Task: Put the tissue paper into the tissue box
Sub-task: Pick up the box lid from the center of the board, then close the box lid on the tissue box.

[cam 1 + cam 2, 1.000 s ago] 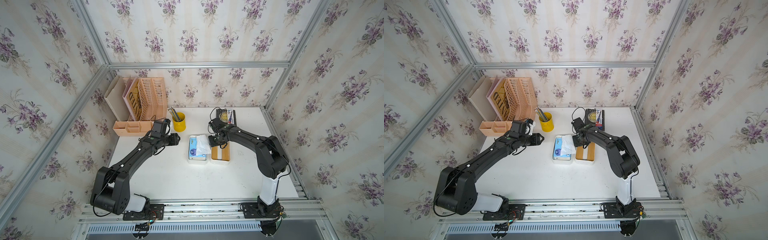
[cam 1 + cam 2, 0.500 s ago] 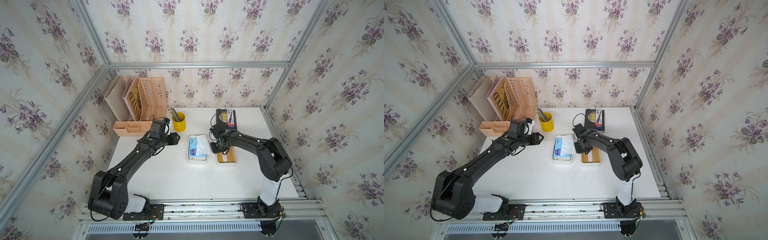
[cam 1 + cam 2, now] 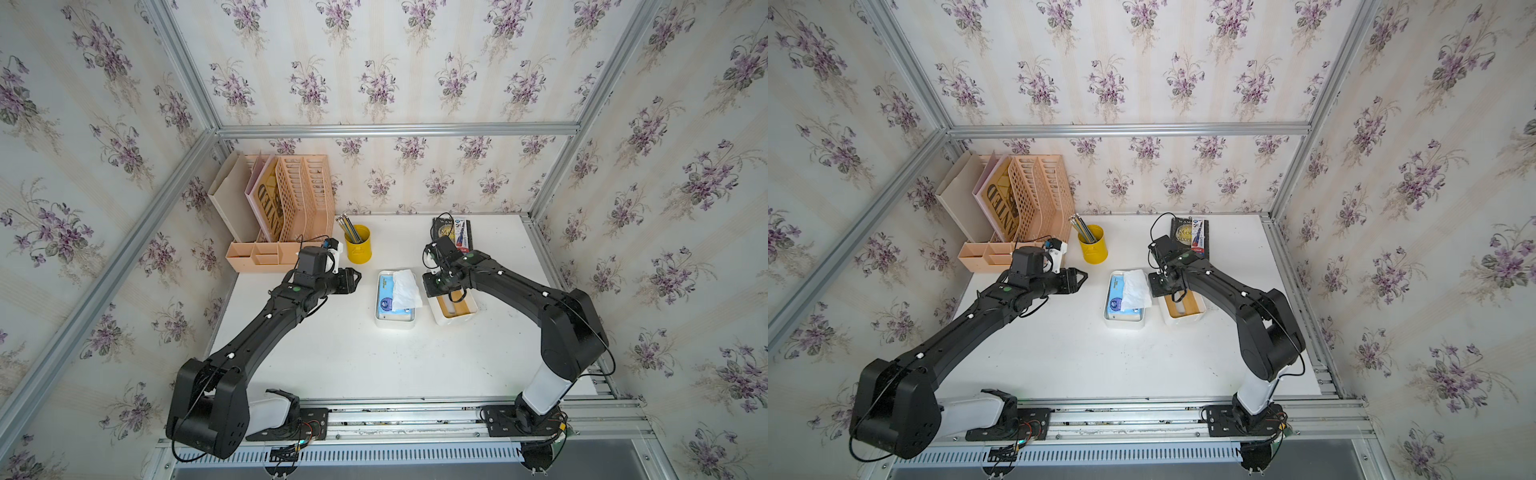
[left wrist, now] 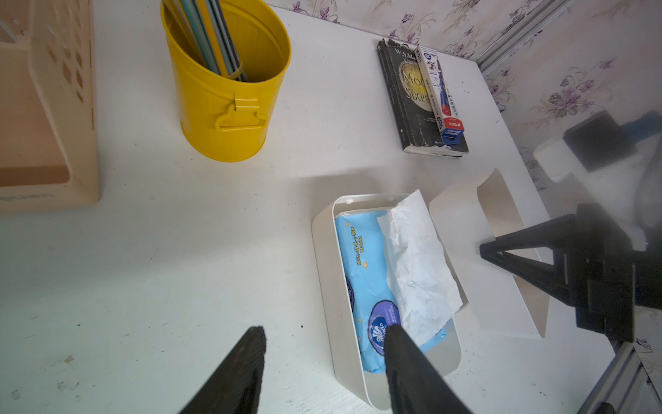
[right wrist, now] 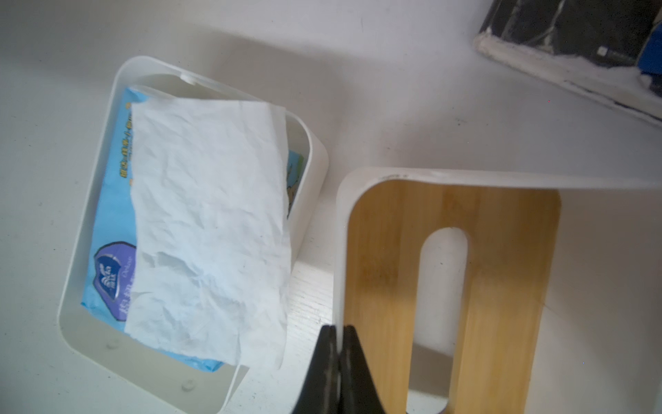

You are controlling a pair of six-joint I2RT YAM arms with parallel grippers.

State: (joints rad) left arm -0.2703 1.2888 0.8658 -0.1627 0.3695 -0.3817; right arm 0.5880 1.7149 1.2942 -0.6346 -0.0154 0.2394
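1. Stretched the left arm [image 3: 266,320] forward and inward from its base, with the wrist raised.
2. Held the left gripper [image 4: 324,333] open, fingers well apart, tips aimed toward the right arm [image 3: 515,291].
3. Raised the right arm to a high elbow, then reached inward toward the centre.
4. Pointed the right gripper [image 5: 338,329] downward, fingers pressed together, pinching the thin rim of the lid [image 5: 394,251].
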